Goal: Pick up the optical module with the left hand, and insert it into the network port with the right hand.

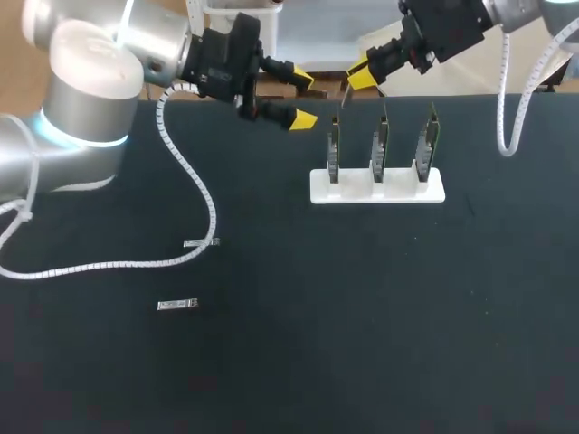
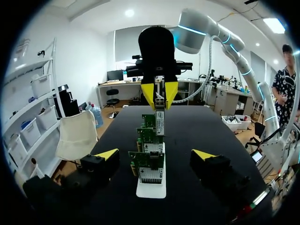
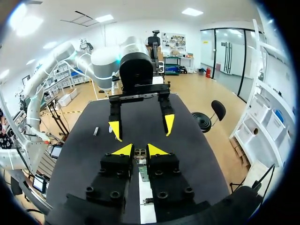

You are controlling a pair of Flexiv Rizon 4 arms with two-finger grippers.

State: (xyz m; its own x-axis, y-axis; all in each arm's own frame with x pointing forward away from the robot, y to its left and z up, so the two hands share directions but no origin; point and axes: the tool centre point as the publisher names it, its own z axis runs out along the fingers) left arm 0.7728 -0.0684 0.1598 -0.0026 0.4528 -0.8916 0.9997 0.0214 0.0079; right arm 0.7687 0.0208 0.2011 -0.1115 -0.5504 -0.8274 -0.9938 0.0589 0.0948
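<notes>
Now, left wrist view, right gripper (image 2: 160, 96): straight across from the camera, yellow tips pressed from two sides on the upper end of the optical module (image 2: 160, 121).
left wrist view, optical module: upright below those tips, long axis vertical, free end pointing down, in line with the row of network cards (image 2: 150, 165) on the white stand (image 2: 151, 191); exact card beneath not to be told here.
left wrist view, left gripper (image 2: 155, 155): fingers wide apart, holding nothing, the nearest card just ahead.
head view, right gripper (image 1: 360, 80): upper middle of the frame, arm entering from the upper right corner.
head view, optical module (image 1: 345, 98): thin pale sliver under the yellow tip, just above the leftmost card (image 1: 333, 149), seemingly apart from it.
head view, left gripper (image 1: 304, 99): upper middle, left of the module, tips spread, near but not touching.
right wrist view, right gripper (image 3: 139, 151): tips close together on something narrow; module mostly hidden, cards below.
right wrist view, left gripper (image 3: 142, 127): ahead, fingers apart.
coming move: likely downward along the long axis, by the right arm; network port opening not made out.
</notes>
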